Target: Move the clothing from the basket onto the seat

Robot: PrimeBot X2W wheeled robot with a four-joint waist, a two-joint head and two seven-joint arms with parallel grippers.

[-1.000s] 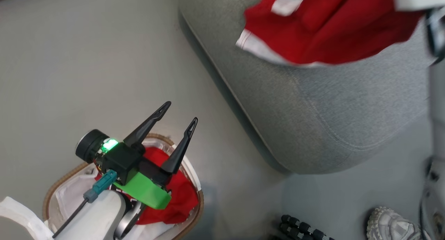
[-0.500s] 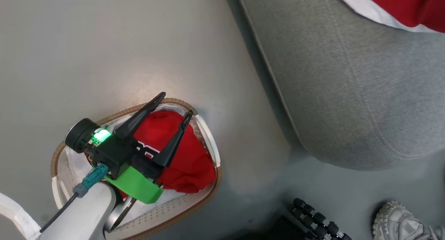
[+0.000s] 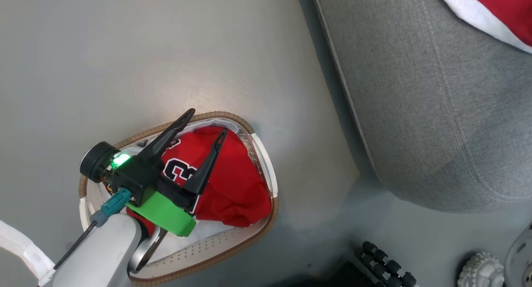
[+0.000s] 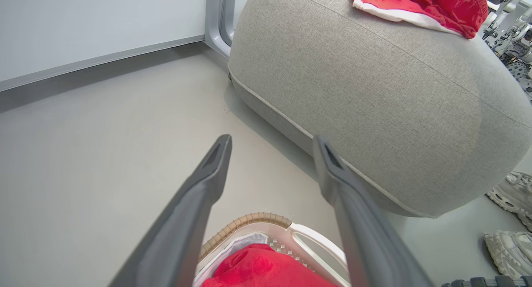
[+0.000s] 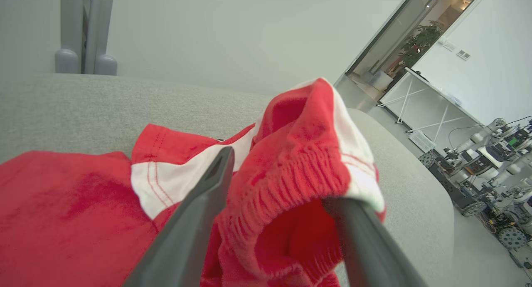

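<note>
The white basket (image 3: 232,253) with its brown rim stands on the floor and holds a red jersey (image 3: 237,187) with a black number. My left gripper (image 3: 208,121) hovers open just above the jersey, nothing between its fingers. In the left wrist view the left gripper (image 4: 272,140) points past the basket rim (image 4: 249,218) toward the grey seat (image 4: 374,95). Red shorts (image 4: 419,4) with white trim lie on top of the seat (image 3: 415,91). My right gripper (image 5: 282,179) stands open there, with the bunched waistband of the shorts (image 5: 299,162) rising loosely between its fingers and covering one tip.
Pale shoes (image 4: 511,191) stand on the floor beside the seat, one also showing as a white sole (image 3: 478,274). A black ridged object (image 3: 386,266) lies by the head view's bottom edge. Grey posts (image 4: 220,16) and a wall stand behind the seat. Open floor lies left of the basket.
The head camera has swung toward the basket, so the shorts now sit in the top right corner. More of the basket and the jersey's number show. My left gripper stays open.
</note>
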